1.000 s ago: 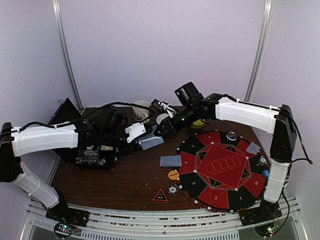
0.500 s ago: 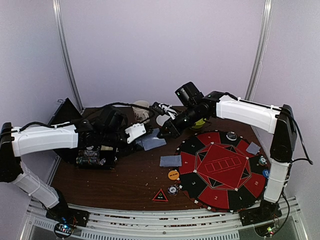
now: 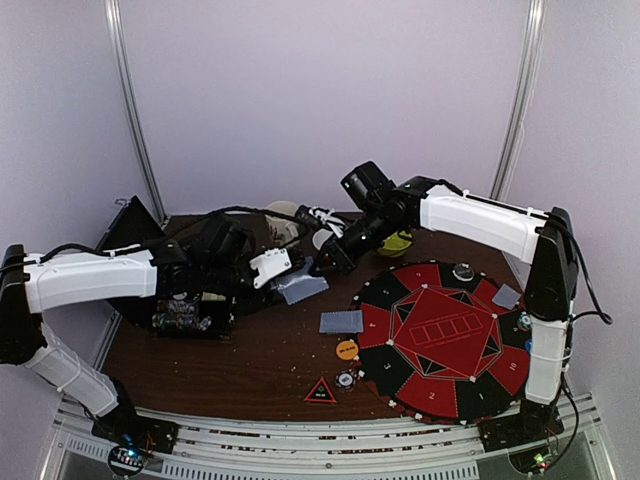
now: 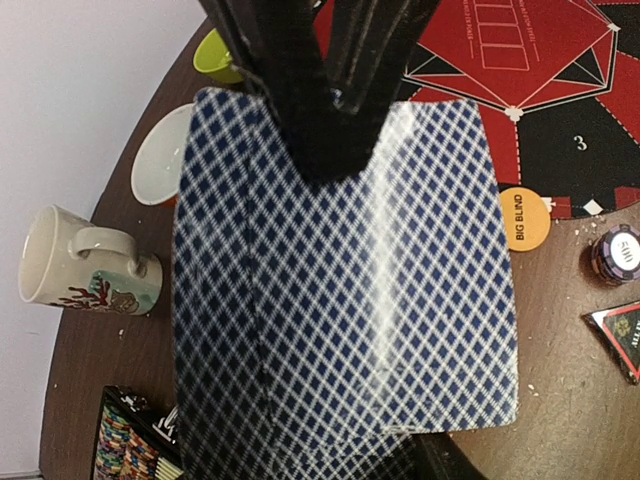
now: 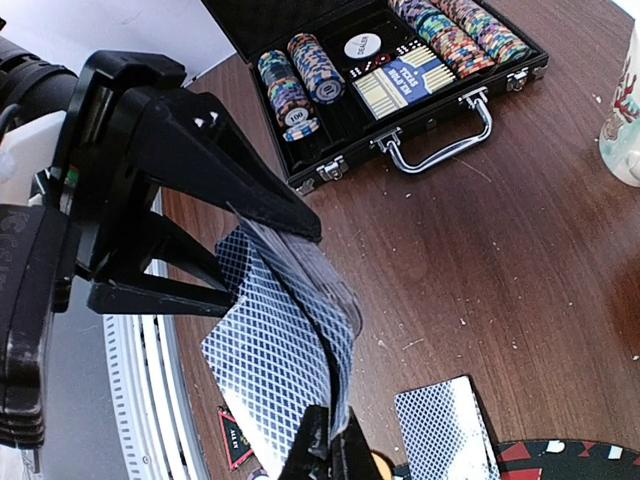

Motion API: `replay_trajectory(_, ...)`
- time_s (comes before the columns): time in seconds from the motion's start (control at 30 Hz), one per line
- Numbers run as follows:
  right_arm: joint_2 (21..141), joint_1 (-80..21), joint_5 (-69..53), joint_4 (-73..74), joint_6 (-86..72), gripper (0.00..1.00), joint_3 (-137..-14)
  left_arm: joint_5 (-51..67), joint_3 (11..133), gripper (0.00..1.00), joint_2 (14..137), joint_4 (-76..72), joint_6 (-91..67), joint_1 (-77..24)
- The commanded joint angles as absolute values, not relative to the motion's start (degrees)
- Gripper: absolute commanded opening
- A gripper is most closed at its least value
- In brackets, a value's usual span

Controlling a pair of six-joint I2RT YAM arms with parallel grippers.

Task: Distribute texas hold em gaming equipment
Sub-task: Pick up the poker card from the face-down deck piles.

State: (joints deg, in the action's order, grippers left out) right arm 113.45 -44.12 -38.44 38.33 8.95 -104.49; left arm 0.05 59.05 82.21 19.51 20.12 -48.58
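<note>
The left gripper (image 3: 288, 277) is clamped on a fanned stack of cards (image 4: 350, 280) above the table. The right gripper (image 5: 333, 440) is pinched tight on one card's edge. A mug (image 4: 80, 270) and a white bowl (image 4: 160, 155) stand at 12 o'clock, with a green bowl (image 4: 225, 55) at 2. The chip case (image 5: 400, 70) lies at 8 o'clock. A single card (image 3: 341, 322), an orange disc (image 4: 524, 218) and the round mat (image 3: 440, 340) lie at 4.

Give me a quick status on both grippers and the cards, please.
Left gripper clamped on card stack. Right gripper shut, pinching edge of top card. Loose card lies by mat, clear of both.
</note>
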Motion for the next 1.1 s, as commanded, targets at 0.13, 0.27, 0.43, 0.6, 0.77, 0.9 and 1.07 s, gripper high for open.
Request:
replay_trajectory(0.13,114.7,-45.4,-39.5,44.0,13.0,0.0,-106.7,1.4,58.6,0.45,82.8,15.2,21.1,-48.7)
replay_trajectory(0.27,114.1,-45.5,-39.8,47.7,17.3,0.0,-107.7,1.2,58.5,0.45,82.8,15.3,21.2,-48.7)
replay_trajectory(0.43,113.8,-45.4,-40.5,48.6,18.3,0.0,-108.1,1.7,58.5,0.45,82.2,15.2,21.3,-48.7)
replay_trajectory(0.6,115.3,-45.4,-42.0,48.9,17.5,0.0,-108.9,3.3,57.9,0.45,81.1,14.4,21.5,-48.8)
replay_trajectory(0.77,117.1,-45.4,-41.9,45.9,12.8,0.0,-110.5,4.8,56.8,0.45,79.9,13.0,21.8,-48.9)
replay_trajectory(0.9,116.6,-45.4,-40.7,42.4,10.2,0.04,-108.2,4.0,56.8,0.45,79.7,12.8,21.5,-48.9)
replay_trajectory(1.07,115.2,-45.4,-40.1,39.5,7.9,0.11,-105.8,2.7,57.1,0.45,79.8,12.5,21.0,-48.9)
